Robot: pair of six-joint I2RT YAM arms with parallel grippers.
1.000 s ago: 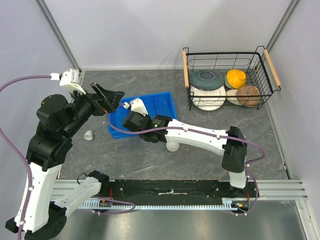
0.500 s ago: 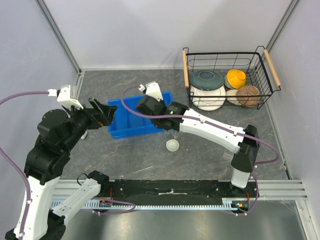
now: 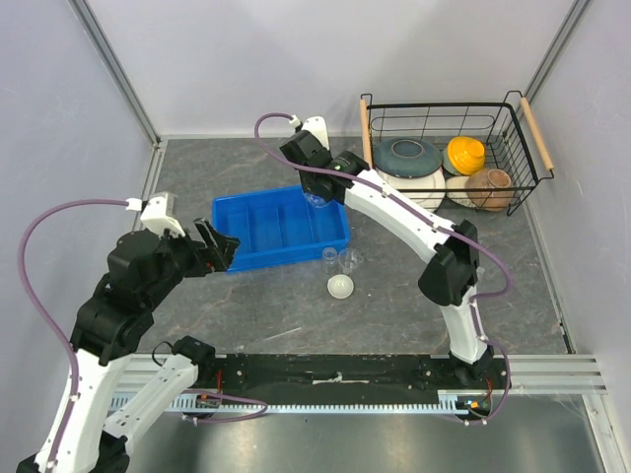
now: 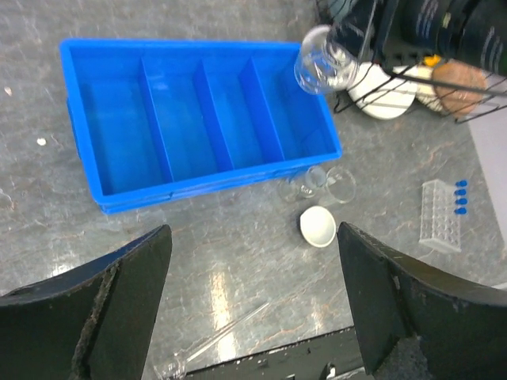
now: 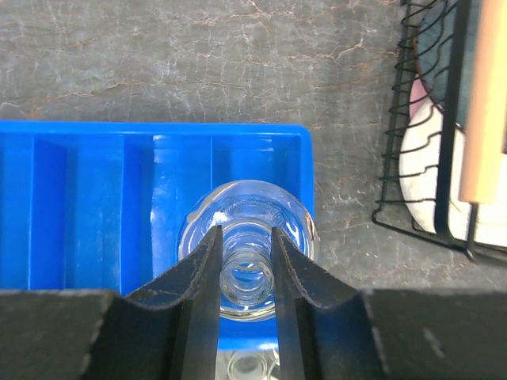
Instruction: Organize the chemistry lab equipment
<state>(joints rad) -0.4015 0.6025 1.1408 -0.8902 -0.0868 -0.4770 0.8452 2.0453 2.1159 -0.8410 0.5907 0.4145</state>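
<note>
Flask [image 5: 247, 273]: held by the neck between the fingers [image 5: 198, 281] of my right gripper [image 5: 245, 237], jaws partly closed and pressing the glass on either side. The grip appears square. The neck points up toward the wrist and the bulb hangs below, so the long axis runs near vertical, along my line of sight.

Position: the flask hangs over the tray [image 5: 307, 166], above the end compartment at the tray's 3 o'clock end in the top view. The bulb is clear of the tray floor.

Left gripper [image 4: 252, 236]: jaws wide apart, nothing held, hovering near the tray's 8 o'clock corner, well apart from the flask. The right arm is the nearer.

Judgement: the coming move is a straight descent into that compartment, then release. The bulb looks nearly as wide as the compartment, so centring between divider and end wall matters. A tilt could catch the rim.

Outstanding: two beakers [image 3: 348, 259] and a dish [image 3: 340, 287] stand on the counter [image 3: 246, 168] at the tray's 5 o'clock. A tube rack [image 4: 441, 214] lies beyond them toward 4 o'clock.
</note>
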